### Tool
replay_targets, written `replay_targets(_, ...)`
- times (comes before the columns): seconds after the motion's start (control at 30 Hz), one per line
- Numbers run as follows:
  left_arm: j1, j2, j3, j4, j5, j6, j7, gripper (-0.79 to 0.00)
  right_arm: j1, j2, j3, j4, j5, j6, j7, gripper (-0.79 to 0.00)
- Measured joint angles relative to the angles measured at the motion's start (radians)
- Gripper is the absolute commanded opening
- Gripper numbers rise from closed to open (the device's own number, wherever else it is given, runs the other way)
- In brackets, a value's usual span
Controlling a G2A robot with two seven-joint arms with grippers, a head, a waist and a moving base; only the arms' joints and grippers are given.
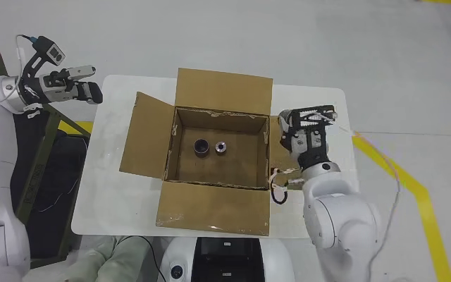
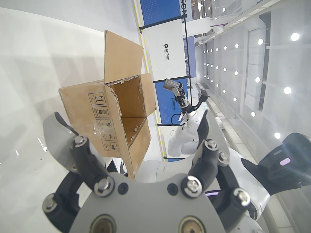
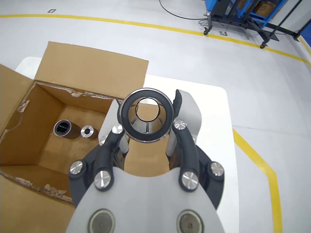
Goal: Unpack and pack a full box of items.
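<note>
The open box stands on the white table, with two metal parts on its bottom. Beside it my right pincer grips a metal sleeve, perhaps a bearing. My left pincer is wide and empty at the table's corner. The grey floor around has a yellow line.

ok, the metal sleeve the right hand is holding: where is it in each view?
Top view: metal sleeve sits in the right hand, just right of the cardboard box and largely covered by the hand.
Left wrist view: sleeve is far off beyond the box, at the tip of the other arm.
Right wrist view: sleeve is close up, end-on between the fingers.
Shared landmark: the open cardboard box.
</note>
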Motion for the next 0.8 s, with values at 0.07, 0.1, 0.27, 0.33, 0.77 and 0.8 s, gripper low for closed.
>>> replay_targets(0.07, 0.000, 0.000, 0.000, 0.000, 0.000, 0.000, 0.000, 0.000, 0.015, -0.003, -0.036, 0.012, -0.012, -0.003, 0.009, -0.785)
replay_targets(0.1, 0.000, 0.000, 0.000, 0.000, 0.000, 0.000, 0.000, 0.000, 0.021, -0.004, -0.049, 0.017, -0.014, -0.004, 0.013, -0.785)
replay_targets(0.27, 0.000, 0.000, 0.000, 0.000, 0.000, 0.000, 0.000, 0.000, 0.047, -0.011, -0.113, 0.061, -0.025, -0.014, 0.036, -0.785)
replay_targets(0.33, 0.000, 0.000, 0.000, 0.000, 0.000, 0.000, 0.000, 0.000, 0.059, -0.014, -0.136, 0.085, -0.026, -0.018, 0.044, -0.785)
replay_targets(0.77, 0.000, 0.000, 0.000, 0.000, 0.000, 0.000, 0.000, 0.000, 0.121, -0.032, -0.206, 0.262, -0.010, -0.024, 0.096, -0.785)
replay_targets(0.8, 0.000, 0.000, 0.000, 0.000, 0.000, 0.000, 0.000, 0.000, 0.126, -0.033, -0.207, 0.279, -0.006, -0.023, 0.095, -0.785)
